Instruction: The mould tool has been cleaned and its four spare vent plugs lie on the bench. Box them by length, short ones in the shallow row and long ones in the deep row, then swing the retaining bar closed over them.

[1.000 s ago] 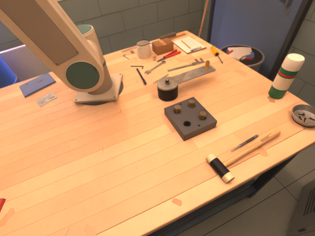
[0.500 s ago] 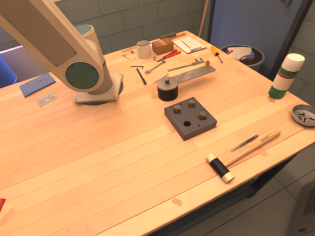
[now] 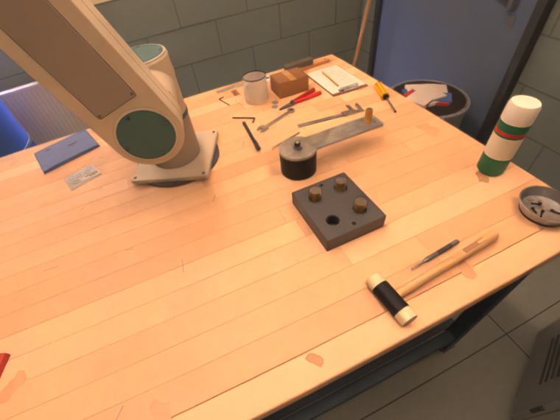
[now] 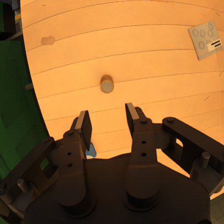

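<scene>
One brass vent plug (image 4: 106,84) stands upright on the bare bench, seen end-on by the wrist camera just ahead of my fingertips. The grey block (image 3: 338,210) sits mid-bench with three plugs seated in it (image 3: 315,193) (image 3: 340,183) (image 3: 360,204) and one hole (image 3: 332,220) empty at its near side. Behind the block the retaining bar (image 3: 337,132) reaches away to the right from its black pivot post (image 3: 297,159), swung clear of the block, with a brass knob (image 3: 368,115) at its far end. My gripper (image 4: 107,115) is out of the side camera's view, above the loose plug, open and empty.
Behind the block lie hand tools: a spanner (image 3: 275,120), pliers (image 3: 300,98), a mug (image 3: 255,87) and a cardboard box (image 3: 289,82). A mallet (image 3: 429,275) lies near the front edge. A label card (image 4: 205,40) lies beyond the loose plug, and the bench edge runs close on its left.
</scene>
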`<action>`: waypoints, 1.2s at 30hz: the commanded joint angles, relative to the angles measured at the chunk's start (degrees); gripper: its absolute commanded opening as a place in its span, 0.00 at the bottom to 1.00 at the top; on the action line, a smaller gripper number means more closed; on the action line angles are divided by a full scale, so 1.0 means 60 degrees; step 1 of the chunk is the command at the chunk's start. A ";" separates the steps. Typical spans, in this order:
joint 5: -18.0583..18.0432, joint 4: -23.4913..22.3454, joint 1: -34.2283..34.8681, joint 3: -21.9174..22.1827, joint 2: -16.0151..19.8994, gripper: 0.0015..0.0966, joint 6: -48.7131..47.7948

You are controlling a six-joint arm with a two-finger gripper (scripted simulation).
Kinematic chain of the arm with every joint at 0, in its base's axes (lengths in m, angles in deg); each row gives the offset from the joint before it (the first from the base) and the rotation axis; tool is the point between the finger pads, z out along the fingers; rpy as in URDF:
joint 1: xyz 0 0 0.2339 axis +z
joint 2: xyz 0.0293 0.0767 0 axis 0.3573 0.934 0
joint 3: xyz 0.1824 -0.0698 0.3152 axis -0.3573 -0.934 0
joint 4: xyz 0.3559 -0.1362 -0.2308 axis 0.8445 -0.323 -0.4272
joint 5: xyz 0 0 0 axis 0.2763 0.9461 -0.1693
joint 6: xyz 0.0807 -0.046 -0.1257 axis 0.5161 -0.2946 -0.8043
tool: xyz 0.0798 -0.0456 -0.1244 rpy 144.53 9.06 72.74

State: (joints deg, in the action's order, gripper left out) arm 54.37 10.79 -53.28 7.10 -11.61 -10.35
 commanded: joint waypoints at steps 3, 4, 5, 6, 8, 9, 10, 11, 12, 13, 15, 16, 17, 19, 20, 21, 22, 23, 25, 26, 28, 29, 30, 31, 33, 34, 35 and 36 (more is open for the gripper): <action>-0.0387 0.0000 0.0000 -0.0271 0.0123 0.46 0.0000; -0.0521 0.0000 0.0000 -0.0359 0.0168 0.46 0.0000; -0.0651 0.0000 0.0000 -0.0442 0.0215 0.46 0.0000; -0.0776 0.0000 0.0000 -0.0519 0.0262 0.46 0.0000; -0.1001 0.0000 -0.0001 -0.0652 0.0350 0.46 0.0000; -0.1097 0.0000 -0.0001 -0.0707 0.0390 0.46 0.0000; -0.1181 0.0000 -0.0001 -0.0753 0.0425 0.46 0.0000; -0.1251 0.0000 -0.0001 -0.0791 0.0456 0.46 0.0000; -0.1308 0.0000 -0.0001 -0.0820 0.0480 0.46 0.0000; -0.1350 0.0000 -0.0001 -0.0842 0.0498 0.46 0.0000; -0.1398 0.0000 -0.0001 -0.0866 0.0519 0.46 0.0000; -0.1408 0.0000 -0.0001 -0.0870 0.0522 0.46 0.0000; -0.1411 0.0000 -0.0001 -0.0872 0.0522 0.46 0.0000; -0.1413 0.0000 -0.0001 -0.0873 0.0523 0.46 0.0000; -0.1414 0.0000 -0.0001 -0.0874 0.0523 0.46 0.0000; -0.1416 0.0000 -0.0001 -0.0875 0.0524 0.46 0.0000; -0.1417 0.0000 -0.0001 -0.0877 0.0525 0.46 0.0000; -0.1418 0.0000 -0.0001 -0.0878 0.0526 0.46 0.0001; -0.1419 0.0000 -0.0001 -0.0880 0.0527 0.46 0.0000; -0.1420 0.0000 -0.0001 -0.0881 0.0528 0.46 0.0000; -0.1421 0.0000 -0.0001 -0.0882 0.0529 0.46 0.0000; -0.1422 0.0000 -0.0001 -0.0882 0.0529 0.46 0.0000; -0.1422 0.0000 -0.0001 -0.0883 0.0530 0.46 0.0000; -0.1422 0.0000 -0.0001 -0.0883 0.0530 0.46 0.0000; -0.1423 0.0000 -0.0001 -0.0884 0.0531 0.46 0.0000; -0.1423 0.0000 -0.0001 -0.0884 0.0531 0.46 0.0000; -0.1424 0.0000 -0.0001 -0.0885 0.0531 0.46 0.0000; -0.1425 0.0000 -0.0001 -0.0885 0.0532 0.46 0.0000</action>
State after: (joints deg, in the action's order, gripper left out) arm 45.83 10.79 -53.28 1.75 -8.39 -10.35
